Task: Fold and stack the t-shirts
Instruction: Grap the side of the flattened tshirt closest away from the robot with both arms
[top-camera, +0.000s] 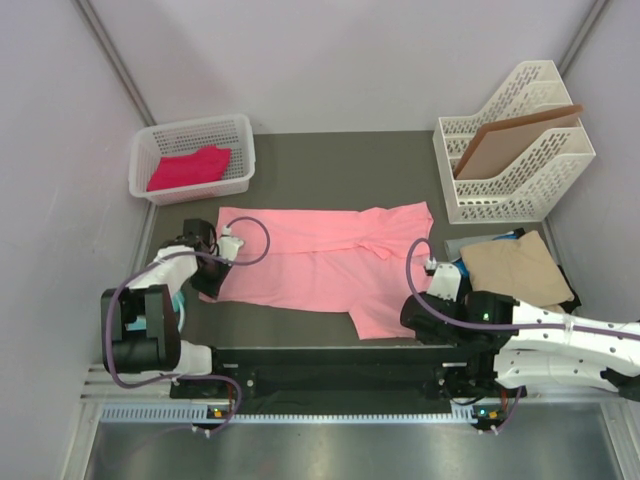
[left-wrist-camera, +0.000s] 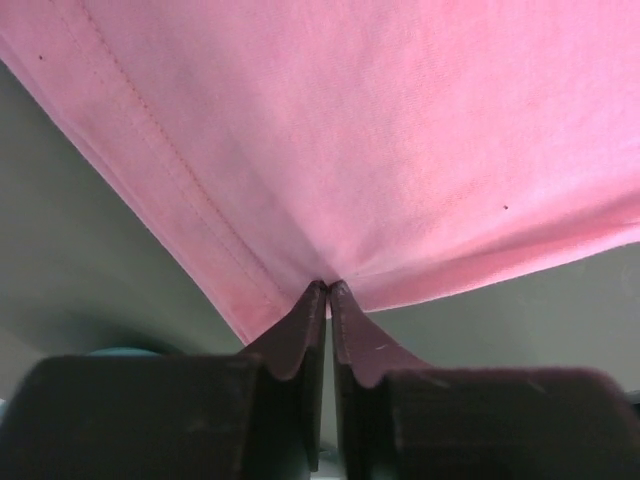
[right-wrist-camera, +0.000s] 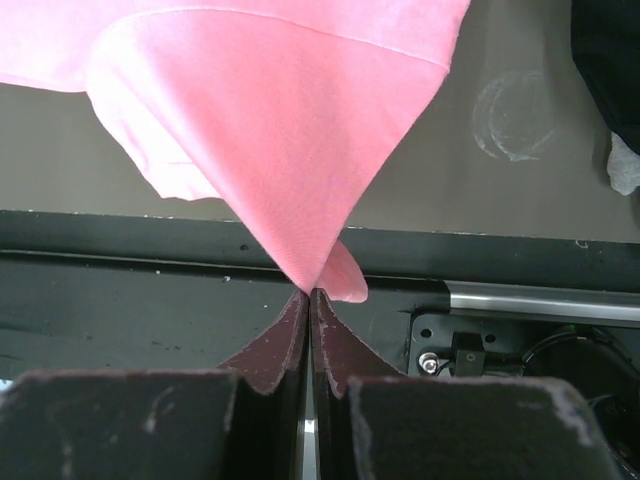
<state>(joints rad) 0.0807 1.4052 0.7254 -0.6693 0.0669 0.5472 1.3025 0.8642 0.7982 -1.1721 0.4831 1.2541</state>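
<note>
Center frame: salmon pink t-shirt (top-camera: 320, 262) spread across the counter (top-camera: 330, 165). Its left hem edge is clenched in the left gripper (left-wrist-camera: 327, 292); the right gripper (right-wrist-camera: 309, 296) pinches a bunched corner at lower right. Upper left, magenta-pink t-shirt (top-camera: 190, 168) lies in the basket (top-camera: 243, 128).

Dark table (top-camera: 330, 160): salmon pink t-shirt (top-camera: 310, 260) spread centre, white basket (top-camera: 200, 190) far left, file rack (top-camera: 500, 205) far right, tan-topped shirt pile (top-camera: 515, 268) nearer.
</note>
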